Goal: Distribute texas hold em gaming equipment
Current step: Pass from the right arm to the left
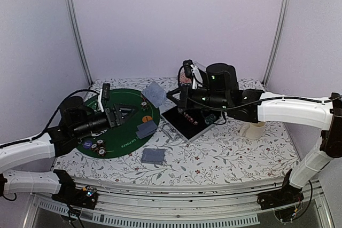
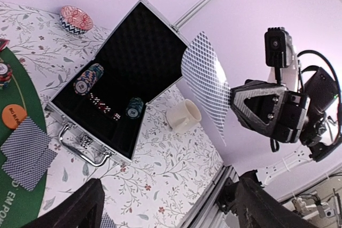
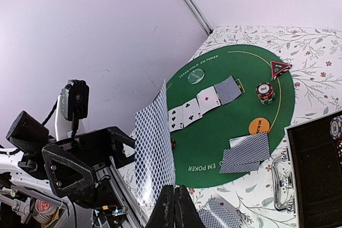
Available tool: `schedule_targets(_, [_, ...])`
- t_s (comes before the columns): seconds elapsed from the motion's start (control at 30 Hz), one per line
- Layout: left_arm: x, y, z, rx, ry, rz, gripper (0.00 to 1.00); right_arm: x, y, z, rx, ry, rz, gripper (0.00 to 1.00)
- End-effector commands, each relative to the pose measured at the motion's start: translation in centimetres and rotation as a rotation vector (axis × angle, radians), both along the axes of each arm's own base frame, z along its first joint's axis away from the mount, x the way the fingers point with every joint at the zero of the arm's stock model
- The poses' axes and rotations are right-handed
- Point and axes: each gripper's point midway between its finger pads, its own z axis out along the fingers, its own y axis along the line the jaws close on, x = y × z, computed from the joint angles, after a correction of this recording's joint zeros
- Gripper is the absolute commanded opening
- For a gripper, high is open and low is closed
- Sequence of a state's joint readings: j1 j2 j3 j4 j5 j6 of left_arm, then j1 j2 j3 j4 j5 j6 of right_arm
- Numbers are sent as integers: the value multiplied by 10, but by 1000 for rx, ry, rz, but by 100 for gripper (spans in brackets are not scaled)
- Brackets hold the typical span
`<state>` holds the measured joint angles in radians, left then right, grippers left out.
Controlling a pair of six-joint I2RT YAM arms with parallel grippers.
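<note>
**Fig. Card held over the table, three views.**

**R arm.** The right gripper [image 3: 173, 202] has its fingers pressed together on the right-hand edge of the held card [image 3: 155, 145]. The card stands on edge in the air between the green mat [image 3: 211, 137] and the open case [image 2: 133, 52], touching neither. The edge pinch leaves both flat sides free, prob. so the card can be laid down w/o the fingers meeting the felt.

**L arm.** The left gripper [image 2: 170, 182] has its fingers wide apart w/ nothing between them. It sits over the mat and faces the card, placed either to take it or to keep out of the way.

**Held card.** It shows a fine grey-blue lattice back w/ a thin pale border and is slightly bowed in the left-wrist view. Whether it is one card or several pressed together is unclear.

**Other equipment.**
- On the mat: a row of face-up cards [image 3: 192, 108], a striped chip stack [image 3: 265, 92] and the orange button [image 3: 259, 126].
- Toward the case side of the mat: a face-down pair [image 3: 246, 153].
- In the case: more chips [image 2: 88, 78].
- Off the mat, near the front: a loose pile [image 1: 153, 156].

The mug [image 2: 183, 116] stands beyond the case and plays no part. Dealing looks part done.
</note>
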<state>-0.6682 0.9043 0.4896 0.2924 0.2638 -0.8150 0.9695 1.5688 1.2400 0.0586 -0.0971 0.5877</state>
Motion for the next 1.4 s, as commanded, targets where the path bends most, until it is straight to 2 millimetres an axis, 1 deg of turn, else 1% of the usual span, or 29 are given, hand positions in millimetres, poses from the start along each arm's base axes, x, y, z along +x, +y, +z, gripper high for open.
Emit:
schedule_targets(0.0, [-2, -13, 45, -184, -78, -73, 89, -1, 16, 20, 70, -39, -4, 2])
schedule_targets(0.07, [-4, -19, 53, -214, -101, -112, 90, -3, 22, 20, 68, -42, 11, 2])
schedule_targets(0.13, [-4, -23, 57, -233, -110, -127, 90, -4, 26, 22, 71, -46, 18, 2])
schedule_targets(0.17, [-2, -23, 55, -232, -103, -123, 89, -5, 28, 24, 75, -49, 22, 2])
schedule_targets(0.23, [4, -25, 50, -222, -80, -103, 84, -6, 31, 26, 74, -58, 28, 2])
schedule_targets(0.3, [8, -26, 49, -218, -72, -93, 73, -7, 33, 26, 72, -65, 41, 2])
schedule_targets(0.4, [12, -29, 53, -210, -84, -92, 61, -8, 37, 25, 69, -64, 60, 2])
schedule_targets(0.47, [14, -29, 55, -206, -94, -88, 49, -10, 39, 23, 66, -65, 70, 2])
schedule_targets(0.57, [16, -30, 56, -203, -101, -86, 24, -11, 40, 21, 61, -62, 78, 2])
schedule_targets(0.63, [16, -30, 55, -200, -99, -86, 4, -11, 40, 21, 59, -64, 79, 2])
schedule_targets(0.67, [16, -30, 55, -200, -98, -85, 0, -11, 39, 21, 57, -64, 78, 2])
schedule_targets(0.83, [21, -26, 52, -187, -83, -45, 0, -8, 33, 21, 40, -75, 53, 2])
schedule_targets(0.87, [26, -21, 49, -177, -72, -14, 0, -7, 31, 20, 29, -79, 43, 6])
schedule_targets(0.93, [39, -8, 43, -145, -44, 56, 0, -3, 25, 18, 5, -77, 19, 32])
schedule_targets(0.97, [49, 1, 41, -129, -35, 94, 0, -1, 21, 15, -9, -73, 6, 41])
schedule_targets(1.03, [72, 24, 33, -84, 0, 176, 0, 1, 11, 9, -32, -64, -18, 51])
schedule_targets(1.13, [113, 61, 25, -47, 51, 299, 0, 4, -3, -1, -59, -50, -52, 60])
schedule_targets(1.2, [139, 76, 19, -52, 68, 341, 0, 5, -11, -7, -78, -42, -71, 62])
schedule_targets(1.3, [178, 89, 3, -75, 113, 370, 0, 7, -22, -11, -102, -35, -106, 64])
schedule_targets(1.33, [196, 90, -8, -74, 137, 374, 0, 7, -25, -11, -107, -34, -113, 64])
schedule_targets(1.37, [209, 91, -15, -74, 158, 377, 0, 6, -29, -20, -129, -25, -120, 64])
